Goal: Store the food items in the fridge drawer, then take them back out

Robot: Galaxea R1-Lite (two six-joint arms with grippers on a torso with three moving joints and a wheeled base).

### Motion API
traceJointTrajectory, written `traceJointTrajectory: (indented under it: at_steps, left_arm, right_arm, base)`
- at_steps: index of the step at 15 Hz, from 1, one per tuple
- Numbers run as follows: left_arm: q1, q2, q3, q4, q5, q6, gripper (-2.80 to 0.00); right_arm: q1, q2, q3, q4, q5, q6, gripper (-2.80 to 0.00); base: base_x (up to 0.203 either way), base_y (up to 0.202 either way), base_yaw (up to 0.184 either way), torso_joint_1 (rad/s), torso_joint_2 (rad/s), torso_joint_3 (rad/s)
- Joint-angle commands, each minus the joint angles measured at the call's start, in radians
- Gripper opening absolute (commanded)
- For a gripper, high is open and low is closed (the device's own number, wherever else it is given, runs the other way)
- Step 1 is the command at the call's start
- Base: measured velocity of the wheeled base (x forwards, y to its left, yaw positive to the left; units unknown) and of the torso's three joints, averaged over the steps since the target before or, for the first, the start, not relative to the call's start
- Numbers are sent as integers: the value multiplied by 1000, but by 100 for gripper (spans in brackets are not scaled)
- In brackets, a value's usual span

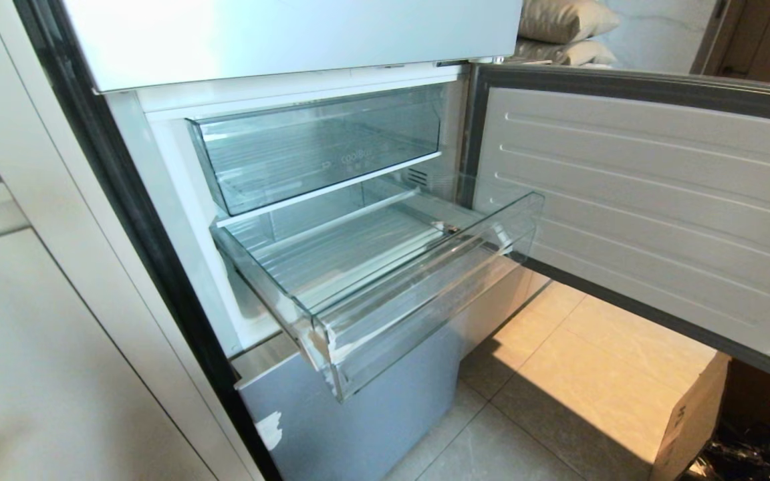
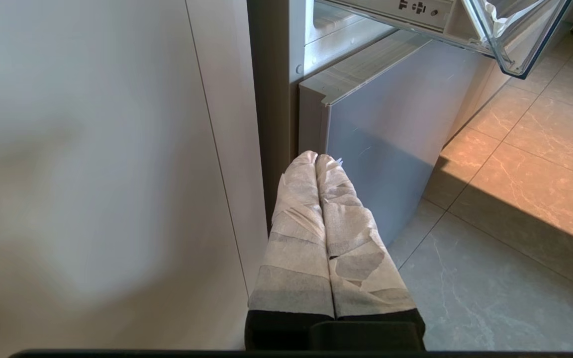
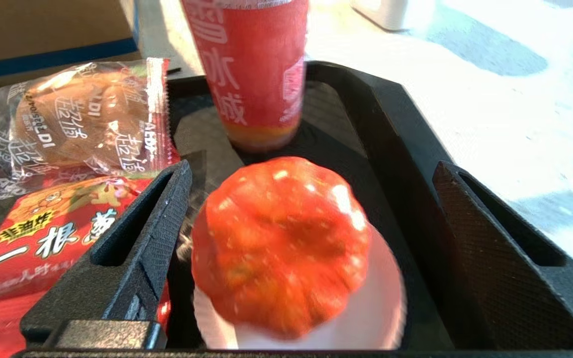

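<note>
Red and shiny, the tomato (image 3: 281, 243) sits on a white cup in a black tray (image 3: 391, 124), right between the wide-apart fingers of the right gripper (image 3: 311, 219). Just past it stands a red drink cup (image 3: 251, 74), with snack packets (image 3: 77, 119) beside. The left gripper (image 2: 319, 161) hangs pressed together low by the fridge. Up there, the fridge drawer (image 1: 385, 294) sticks out, open.

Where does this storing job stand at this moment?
Done: the fridge drawer is pulled out and the door stands open, but the drawer looks bare. In hand: the right claw is open with its fingers either side of the red-orange tomato-like piece on the black tray, not yet gripping. The left claw is shut, parked low by the fridge. Left: all storing, then retrieval.
</note>
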Motion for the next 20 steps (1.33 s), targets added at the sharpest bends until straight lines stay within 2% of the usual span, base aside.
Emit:
traceJointTrajectory:
  at_steps: [1, 6, 20]
  left_arm:
    - [0, 0, 0, 0, 1, 0, -280]
    - [0, 0, 0, 0, 1, 0, -280]
    - [0, 1, 0, 0, 1, 0, -280]
  right_arm:
    - [3, 46, -11, -39, 14, 0, 0]
    - [4, 56, 0, -43, 62, 0, 0]
    - [15, 74, 12, -43, 63, 5, 0]
  base:
    - [0, 0, 0, 0, 0, 0]
    - [0, 0, 0, 0, 0, 0]
    - [0, 0, 0, 0, 0, 0]
